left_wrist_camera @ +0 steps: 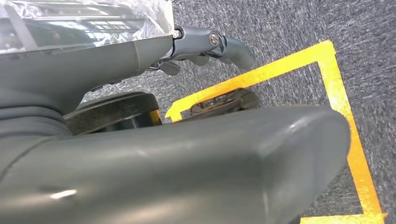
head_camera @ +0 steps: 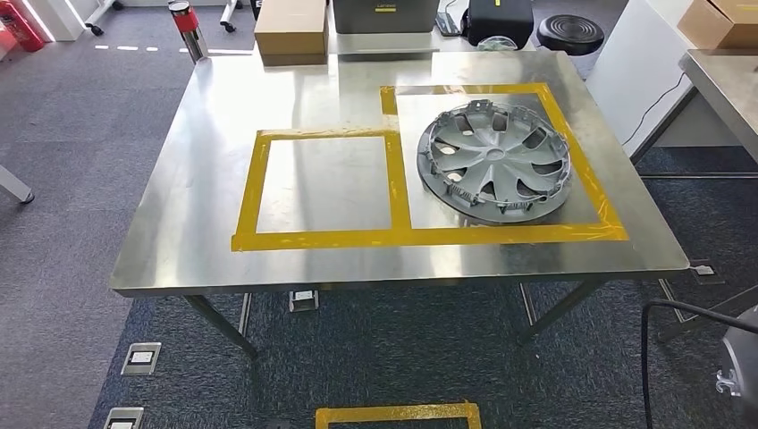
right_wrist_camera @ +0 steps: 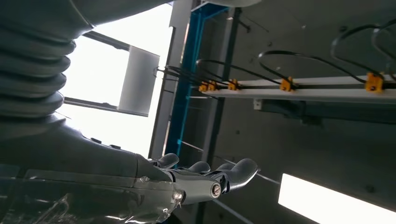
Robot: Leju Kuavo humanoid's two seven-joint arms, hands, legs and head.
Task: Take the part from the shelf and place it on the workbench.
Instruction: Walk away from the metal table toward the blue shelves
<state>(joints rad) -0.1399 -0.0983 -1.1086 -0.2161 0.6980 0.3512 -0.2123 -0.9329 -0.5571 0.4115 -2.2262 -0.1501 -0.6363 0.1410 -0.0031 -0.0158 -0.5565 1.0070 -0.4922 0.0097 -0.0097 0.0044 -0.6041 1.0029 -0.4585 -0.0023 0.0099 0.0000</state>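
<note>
The part [head_camera: 494, 162], a grey wheel cover with curved spokes, lies flat on the steel counter [head_camera: 197, 214], inside the larger yellow tape outline [head_camera: 572, 161] on the right half. Its rim sits close to the tape at the outline's near right side and to the tape strip dividing it from the smaller tape square [head_camera: 259, 192] on the left. The smaller square holds bare metal, and broad bare steel runs from it to the counter's left and near edges. Beyond the far edge stand a cardboard box [head_camera: 290, 29], a red-and-silver bottle [head_camera: 187, 27], a dark case [head_camera: 500, 20] and a round black stool [head_camera: 570, 34]. To the right, a white panel [head_camera: 639, 76] and a second bench [head_camera: 726, 85] narrow the passage beside the counter. On the carpet below the near edge lies a yellow floor marking [head_camera: 398, 416].

The left wrist view looks down at that carpet: the left hand [left_wrist_camera: 205, 44] hangs over grey carpet and a corner of yellow tape [left_wrist_camera: 327, 79], its fingers [left_wrist_camera: 236, 49] lightly curled and apart, holding nothing. The right wrist view points upward instead: the right hand [right_wrist_camera: 205, 179] shows against a dark ceiling with a cable tray [right_wrist_camera: 303, 91], a lit panel [right_wrist_camera: 331, 200] and a bright window [right_wrist_camera: 107, 84], its fingers [right_wrist_camera: 243, 170] extended side by side, gripping nothing.
</note>
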